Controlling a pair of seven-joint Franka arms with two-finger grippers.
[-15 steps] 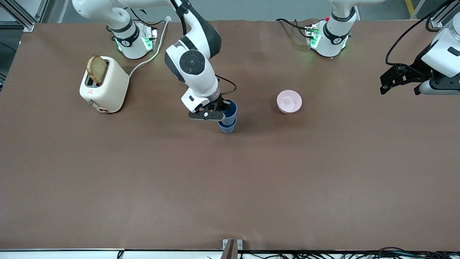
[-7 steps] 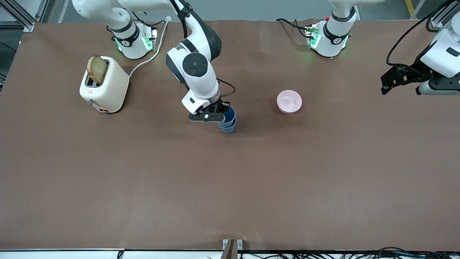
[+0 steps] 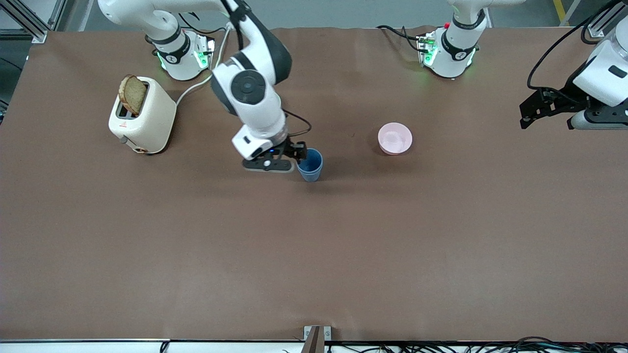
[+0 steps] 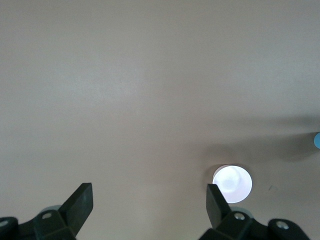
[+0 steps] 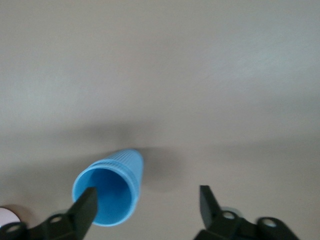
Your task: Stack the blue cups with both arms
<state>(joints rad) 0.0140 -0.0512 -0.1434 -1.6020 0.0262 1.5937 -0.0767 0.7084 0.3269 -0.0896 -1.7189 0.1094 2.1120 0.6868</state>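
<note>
The blue cups (image 3: 310, 166) stand nested on the table as one upright stack, and only one rim shows. My right gripper (image 3: 289, 156) is open and empty. It hangs just beside the stack, toward the right arm's end of the table. In the right wrist view the stack (image 5: 112, 192) lies off to one side, next to one finger, and the right gripper (image 5: 148, 192) is over bare table. My left gripper (image 3: 544, 115) waits open and empty in the air at the left arm's end of the table. It also shows in the left wrist view (image 4: 149, 188).
A pink bowl (image 3: 395, 138) sits between the stack and the left arm's end and also shows in the left wrist view (image 4: 232, 182). A cream toaster (image 3: 142, 116) holding a slice of bread stands near the right arm's base, with its cord running to the table's edge there.
The upper cup has sunk fully into the lower one. My right gripper has let go of it and moved off toward the right arm's end. The left arm has barely moved.
</note>
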